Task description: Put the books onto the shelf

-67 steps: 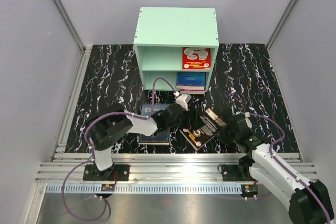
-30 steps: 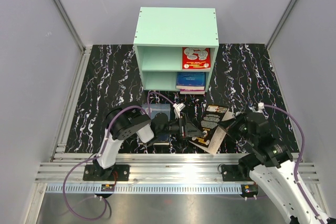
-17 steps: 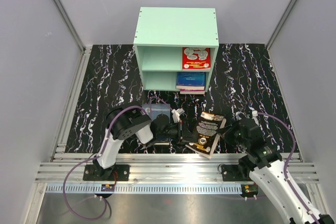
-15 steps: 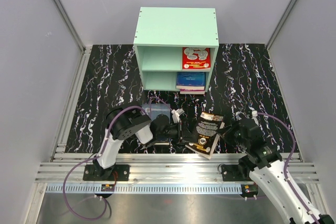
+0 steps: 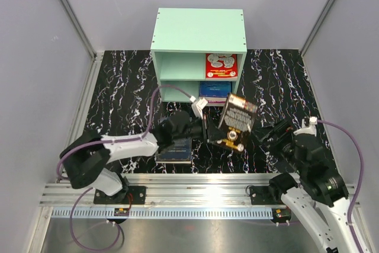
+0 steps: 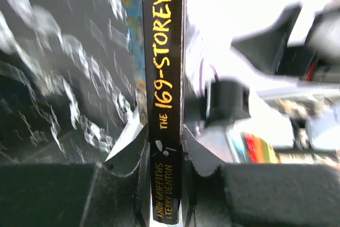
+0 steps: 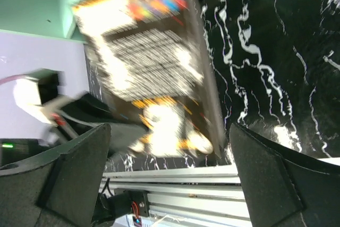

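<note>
Black with yellow capitals, the spine of the thin paperback book (image 6: 165, 67) reads "THE 169-STOREY T…" in the left wrist view. The rest of the title runs out of view. Lower on the spine, smaller lettering gives "ANDY GRIFFITHS & TERRY DENTON". The left fingers (image 6: 133, 158) are clamped on this book, one on each cover, pinching it near the end that carries the authors' names. The spine faces that camera and its long axis runs straight away from the wrist.

From above, the same book is held off the black, white-veined marbled worktop (image 5: 118, 99), in front of the mint-green wooden box-shaped shelf (image 5: 199, 31) and near its lower right corner. Its long axis points roughly toward the shelf, leaning a little to the right. A dark cover with blocks of white print and an orange-yellow patch faces up. That print is too blurred to read.

The right fingers (image 7: 69, 174) stand wide apart, short of the near edge of the book and gripping nothing.

Inside the shelf, a red paperback (image 5: 221, 66) stands upright at the right of the upper compartment, cover outward, its writing too small to read. A blue paperback (image 5: 214, 90) lies flat at the right of the lower compartment. A dark blue paperback (image 5: 176, 150) lies flat on the worktop in front of the shelf, partly under the left arm.
</note>
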Controlling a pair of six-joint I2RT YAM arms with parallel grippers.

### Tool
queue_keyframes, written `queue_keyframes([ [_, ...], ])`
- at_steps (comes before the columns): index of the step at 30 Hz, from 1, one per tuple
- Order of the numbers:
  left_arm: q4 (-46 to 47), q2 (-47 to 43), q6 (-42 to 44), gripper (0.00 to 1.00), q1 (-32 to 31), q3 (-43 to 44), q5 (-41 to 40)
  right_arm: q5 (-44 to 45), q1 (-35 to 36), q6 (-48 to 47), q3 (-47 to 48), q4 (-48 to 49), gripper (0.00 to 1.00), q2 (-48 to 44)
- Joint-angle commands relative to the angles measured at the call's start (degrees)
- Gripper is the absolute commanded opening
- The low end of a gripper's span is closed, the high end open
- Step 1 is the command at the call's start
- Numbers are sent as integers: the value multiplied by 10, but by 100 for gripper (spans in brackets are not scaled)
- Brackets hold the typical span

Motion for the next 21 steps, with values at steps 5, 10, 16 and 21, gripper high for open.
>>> queue_keyframes([
  [5,-277,-76,181,0,65,185,-128,45,4,-40,50,-69,100,-24],
  [10,-308,-58,200,0,118,248,-109,36,4,-39,41,-78,100,-34],
  [16,-291,-42,193,0,147,256,-105,31,4,-42,33,-76,100,-34],
  [21,-183,-14,129,0,168,228,-69,17,4,-36,8,-58,100,-32],
])
